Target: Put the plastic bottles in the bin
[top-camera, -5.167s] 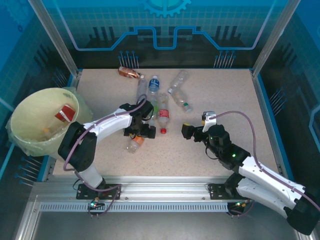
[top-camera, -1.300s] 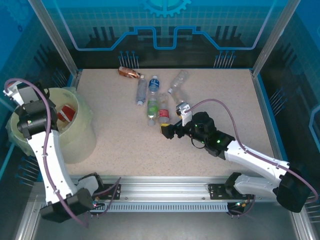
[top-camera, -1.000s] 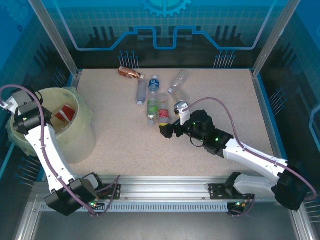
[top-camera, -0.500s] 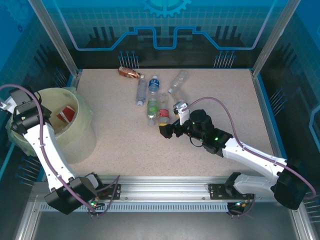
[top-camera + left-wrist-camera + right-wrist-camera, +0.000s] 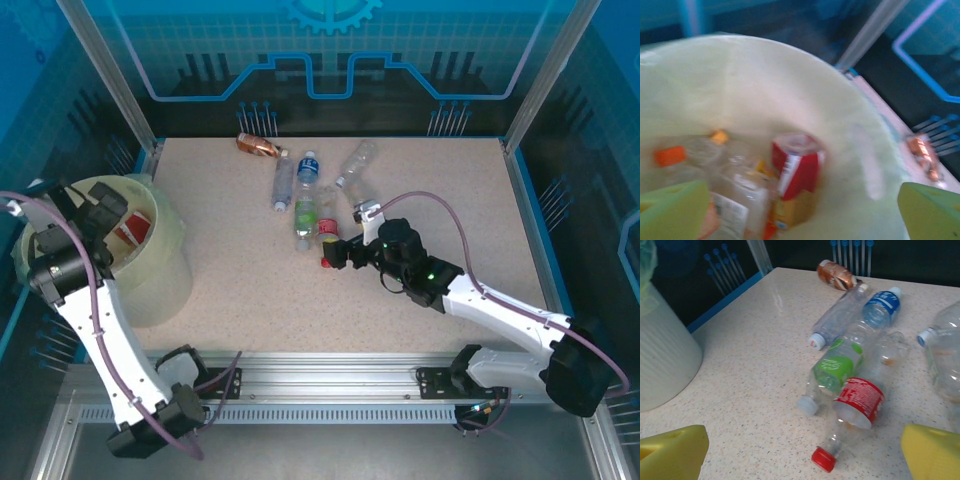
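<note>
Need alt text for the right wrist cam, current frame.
Plastic bottles lie clustered on a speckled table, nearest a red-labelled bottle with a red cap, beside a green-labelled bottle. The open right gripper frames them, yellow fingertips at the bottom corners; the bin stands at left.

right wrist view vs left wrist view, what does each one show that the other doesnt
Right wrist, not left wrist: loose bottles lying on the table. A red-label bottle with a red cap is nearest, then a green-label bottle, a blue-label bottle and a clear white-capped bottle. It also shows the outer wall of the bin.
Left wrist, not right wrist: the bin's inside, holding a red-labelled container, an orange cap and clear bottles.
Both: the bin, and the crushed brown bottle near the table's far edge.
</note>
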Tool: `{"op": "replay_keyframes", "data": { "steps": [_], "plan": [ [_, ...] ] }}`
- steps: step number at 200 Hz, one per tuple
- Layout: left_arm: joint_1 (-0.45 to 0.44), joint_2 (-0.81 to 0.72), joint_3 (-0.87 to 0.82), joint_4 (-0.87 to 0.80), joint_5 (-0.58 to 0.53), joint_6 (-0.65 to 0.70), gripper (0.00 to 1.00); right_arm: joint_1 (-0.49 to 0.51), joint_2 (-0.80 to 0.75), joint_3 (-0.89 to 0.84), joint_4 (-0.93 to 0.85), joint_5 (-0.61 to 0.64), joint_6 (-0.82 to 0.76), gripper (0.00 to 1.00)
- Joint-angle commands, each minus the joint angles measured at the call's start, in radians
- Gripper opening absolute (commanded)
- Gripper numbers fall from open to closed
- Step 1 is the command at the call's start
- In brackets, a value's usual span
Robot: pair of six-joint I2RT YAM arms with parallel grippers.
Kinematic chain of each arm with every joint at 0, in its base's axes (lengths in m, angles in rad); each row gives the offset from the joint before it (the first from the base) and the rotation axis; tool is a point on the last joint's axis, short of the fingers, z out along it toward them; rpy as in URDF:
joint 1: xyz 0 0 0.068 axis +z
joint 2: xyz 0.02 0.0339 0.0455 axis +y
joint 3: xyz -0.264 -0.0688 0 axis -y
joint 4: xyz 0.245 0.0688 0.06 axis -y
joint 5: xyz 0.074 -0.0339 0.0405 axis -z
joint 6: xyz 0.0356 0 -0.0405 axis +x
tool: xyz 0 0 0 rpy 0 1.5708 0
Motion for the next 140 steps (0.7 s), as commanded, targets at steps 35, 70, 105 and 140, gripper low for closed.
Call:
{"op": "replay_keyframes", "data": {
  "steps": [35,70,105,140],
  "plan": [
    [-0.259,-0.041,0.011,0.102,0.130,-0.103,0.99,-0.087,-0.015,-0.004,-0.150,0.117,0.139,1.00],
    [-0.406,-0.077,-0.074,0.222,0.168,-0.196,0.99,-0.123,-0.026,-0.004,-0.204,0.143,0.133,1.00],
    [-0.577,-0.092,-0.158,0.337,0.167,-0.243,0.99,-0.163,-0.026,-0.010,-0.220,0.158,0.085,1.00],
    [-0.800,-0.051,-0.188,0.395,0.106,-0.244,0.99,-0.219,-0.012,-0.021,-0.210,0.180,0.099,1.00]
  ]
}}
